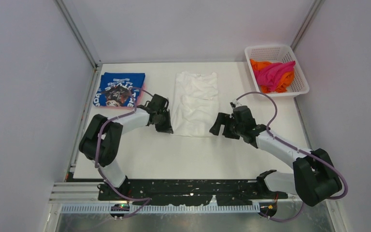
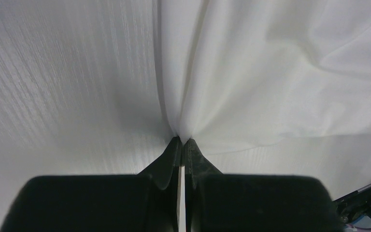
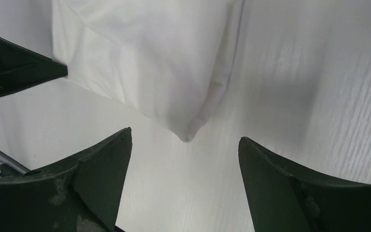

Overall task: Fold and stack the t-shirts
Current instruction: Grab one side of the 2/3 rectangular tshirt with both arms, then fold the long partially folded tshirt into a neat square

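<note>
A white t-shirt (image 1: 196,103) lies folded lengthwise in the middle of the table, plain side up. My left gripper (image 1: 167,126) is at its near left corner, shut on a pinch of the white cloth (image 2: 183,121). My right gripper (image 1: 219,129) stands open at the near right corner; that corner (image 3: 188,133) lies just ahead of the gap between the fingers, untouched. A folded blue t-shirt (image 1: 121,88) with white lettering rests at the far left, a pink edge showing beneath it.
A white mesh basket (image 1: 299,87) at the far right corner holds magenta (image 1: 273,71) and orange (image 1: 284,82) shirts. Grey walls close in the table on both sides. The left gripper's finger shows at the left edge of the right wrist view.
</note>
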{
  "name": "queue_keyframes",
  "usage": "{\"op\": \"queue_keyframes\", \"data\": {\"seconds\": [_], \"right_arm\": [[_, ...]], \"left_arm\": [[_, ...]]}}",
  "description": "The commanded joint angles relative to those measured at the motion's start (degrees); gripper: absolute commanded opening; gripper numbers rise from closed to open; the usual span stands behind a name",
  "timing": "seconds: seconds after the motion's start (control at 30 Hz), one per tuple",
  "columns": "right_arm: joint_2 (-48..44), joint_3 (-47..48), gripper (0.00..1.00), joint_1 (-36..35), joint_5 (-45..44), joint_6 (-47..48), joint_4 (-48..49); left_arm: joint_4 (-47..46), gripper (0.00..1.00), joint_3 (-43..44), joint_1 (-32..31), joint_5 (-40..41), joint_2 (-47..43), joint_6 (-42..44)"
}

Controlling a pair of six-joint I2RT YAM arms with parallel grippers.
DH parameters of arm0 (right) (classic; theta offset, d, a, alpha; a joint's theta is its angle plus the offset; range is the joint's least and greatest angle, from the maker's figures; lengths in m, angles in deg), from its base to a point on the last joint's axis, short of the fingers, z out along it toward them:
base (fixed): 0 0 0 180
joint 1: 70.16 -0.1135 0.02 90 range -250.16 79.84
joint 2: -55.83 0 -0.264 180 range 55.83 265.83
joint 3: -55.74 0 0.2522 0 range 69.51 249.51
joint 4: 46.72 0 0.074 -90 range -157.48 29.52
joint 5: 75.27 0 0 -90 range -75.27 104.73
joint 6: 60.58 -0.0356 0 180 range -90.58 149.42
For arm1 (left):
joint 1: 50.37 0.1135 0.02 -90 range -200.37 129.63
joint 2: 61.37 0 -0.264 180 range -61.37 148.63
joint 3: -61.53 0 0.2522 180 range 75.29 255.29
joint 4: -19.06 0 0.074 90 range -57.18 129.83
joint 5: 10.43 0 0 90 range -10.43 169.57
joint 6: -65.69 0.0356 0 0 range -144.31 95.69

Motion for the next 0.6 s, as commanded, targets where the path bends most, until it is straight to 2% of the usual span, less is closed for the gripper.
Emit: {"op": "queue_keyframes", "data": {"seconds": [0.0,0.2,0.37,0.4,0.43,0.47,0.57], "right_arm": [[-0.34,-3.13,0.85,-0.25,2.92,-4.19,5.97],[5.89,-4.49,0.68,-0.27,6.30,-6.29,13.75],[8.47,-5.88,0.34,-0.44,10.51,-7.49,16.80],[8.30,-6.18,0.18,-0.46,10.77,-7.61,16.91],[8.15,-6.76,0.12,-0.53,11.29,-7.60,17.06],[7.36,-7.45,0.07,-0.55,11.99,-7.63,16.86],[3.33,-9.27,0.05,-1.06,13.52,-6.33,13.47]], "left_arm": [[-1.84,0.00,-2.04,-1.03,0.80,-3.00,-0.76],[-2.14,0.00,-2.95,-1.40,1.37,-3.80,-1.32],[-2.34,0.00,-4.11,-1.41,2.35,-4.92,-1.71],[-2.52,0.00,-4.52,-1.46,2.28,-5.29,-1.87],[-2.79,0.00,-5.04,-1.49,2.12,-5.65,-2.03],[-3.01,0.00,-5.77,-1.56,1.92,-6.38,-2.16],[-2.63,0.00,-10.11,-2.64,2.70,-11.54,-2.72]]}}
